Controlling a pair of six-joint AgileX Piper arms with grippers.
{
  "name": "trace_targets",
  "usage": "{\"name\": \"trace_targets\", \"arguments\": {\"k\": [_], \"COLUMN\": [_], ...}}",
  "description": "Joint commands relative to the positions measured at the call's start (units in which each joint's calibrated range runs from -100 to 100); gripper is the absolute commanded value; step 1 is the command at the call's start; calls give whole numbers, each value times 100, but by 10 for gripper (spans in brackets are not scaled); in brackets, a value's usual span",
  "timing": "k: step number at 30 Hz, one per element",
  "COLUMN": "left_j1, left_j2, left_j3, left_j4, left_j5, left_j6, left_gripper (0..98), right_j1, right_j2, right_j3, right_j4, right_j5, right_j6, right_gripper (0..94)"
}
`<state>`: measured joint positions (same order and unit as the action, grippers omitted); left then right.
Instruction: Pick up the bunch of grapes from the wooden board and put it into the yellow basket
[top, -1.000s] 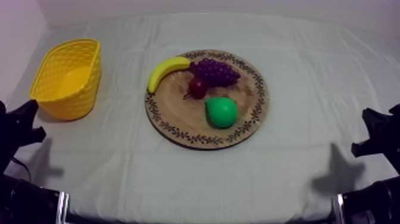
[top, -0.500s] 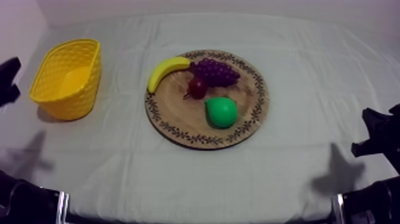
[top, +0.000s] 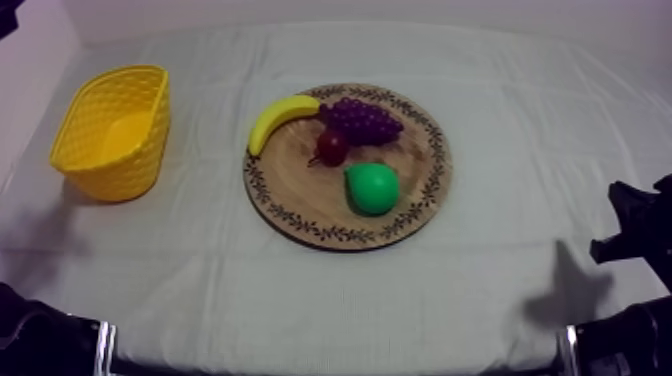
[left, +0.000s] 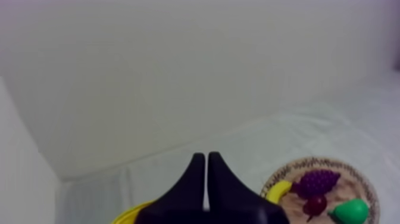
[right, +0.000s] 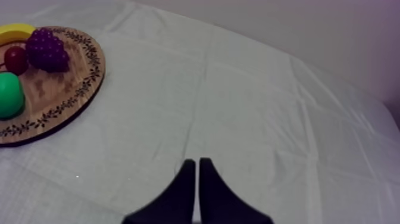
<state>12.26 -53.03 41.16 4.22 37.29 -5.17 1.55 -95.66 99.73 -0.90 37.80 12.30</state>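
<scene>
The purple bunch of grapes (top: 361, 120) lies at the back of the round wooden board (top: 296, 190), touching the banana (top: 279, 117) and the small red fruit (top: 332, 147). At the far left stands the yellow basket (top: 112, 130), with nothing in it. My left gripper (left: 206, 157) is shut on nothing, high above the table's left side, and points nearly level toward the back wall. My right gripper (right: 197, 161), also shut on nothing, sits low at the right, well away from the board (right: 71, 89).
A green pear (top: 372, 187) lies at the front of the board. My left arm is a black shape (top: 8, 10) at the upper left corner. Grey-white cloth stretches between basket and board and in front of both.
My left arm has risen from its low rest at the left edge up to the upper left corner. The right arm and all the fruit have stayed put.
</scene>
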Motion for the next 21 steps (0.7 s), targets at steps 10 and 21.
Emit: {"name": "trace_targets", "arguments": {"k": [10, 21], "left_j1": [771, 1255], "left_j2": [1523, 2508], "left_j3": [-1729, -2901], "left_j4": [236, 443], "left_j5": [1300, 2416], "left_j6": [-1001, -1489], "left_gripper": [0, 0], "right_j1": [-2, -2], "right_j2": [-1, -1], "right_j3": [4, 4], "right_j4": [0, 0], "right_j5": [2, 2], "right_j6": [4, 3], "right_gripper": [2, 2]}}
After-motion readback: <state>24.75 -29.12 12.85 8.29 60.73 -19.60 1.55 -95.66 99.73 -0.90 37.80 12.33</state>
